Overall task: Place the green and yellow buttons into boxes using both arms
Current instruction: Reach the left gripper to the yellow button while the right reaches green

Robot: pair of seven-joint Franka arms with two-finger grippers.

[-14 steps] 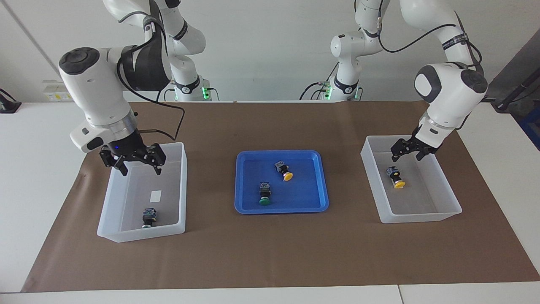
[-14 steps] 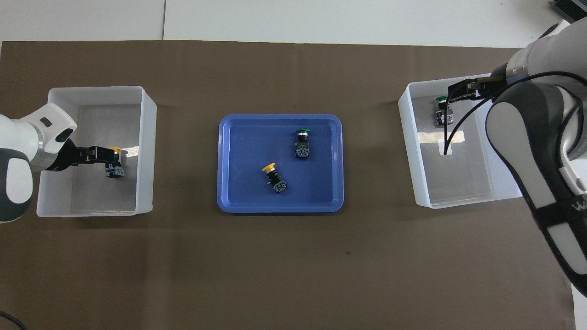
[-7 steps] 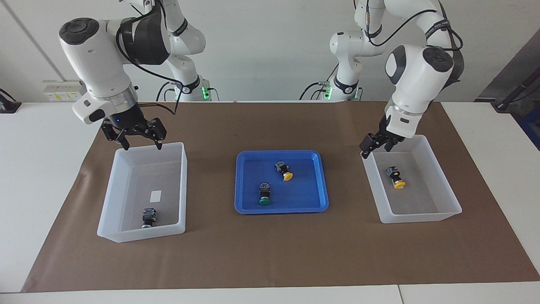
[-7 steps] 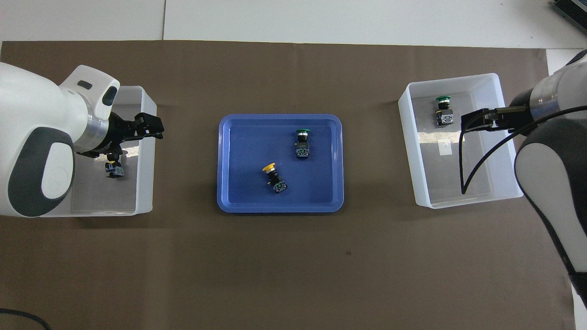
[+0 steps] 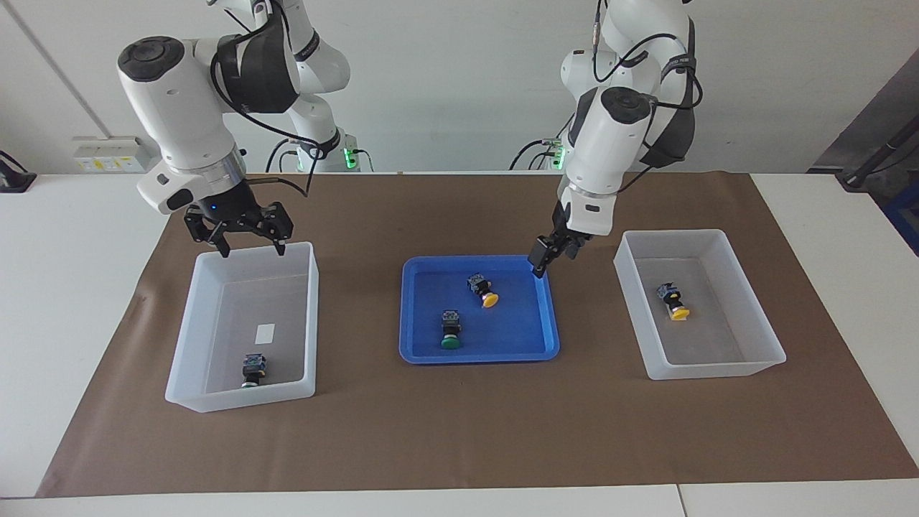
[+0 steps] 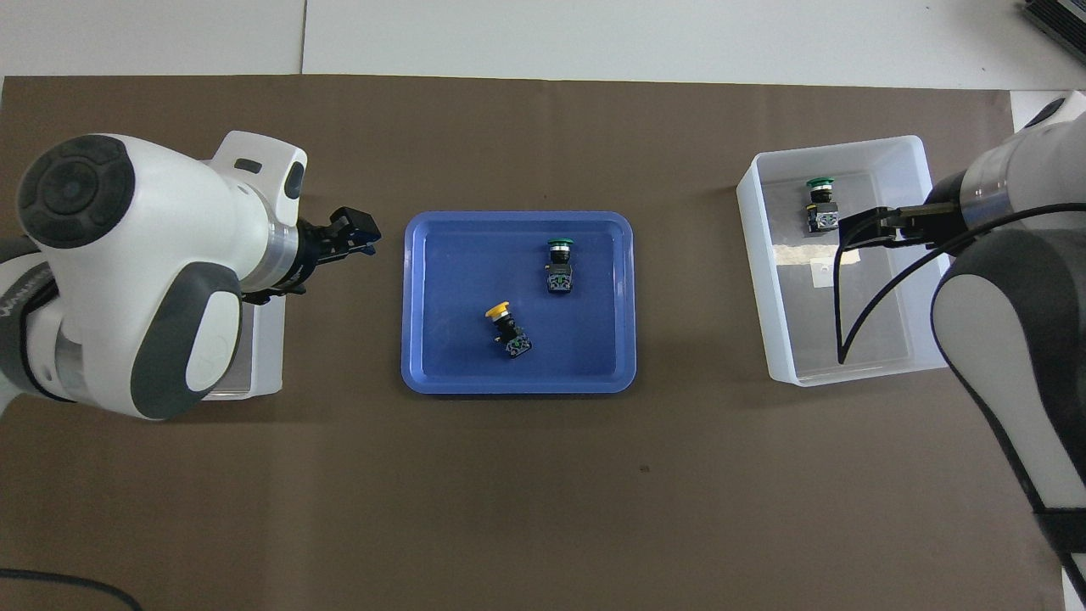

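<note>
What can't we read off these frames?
- Overhead view: left arm covers most of its bin; the yellow button inside is hidden.
- Both views: print on the label in the other bin, too small.
- Overhead view: right arm cut off by the edge.

Four push-button switches were counted: two yellow-capped and two green-capped. One green cap appeared partly hidden in the facing view. Two white bins, one blue tray, one brown mat and two arms were present.
</note>
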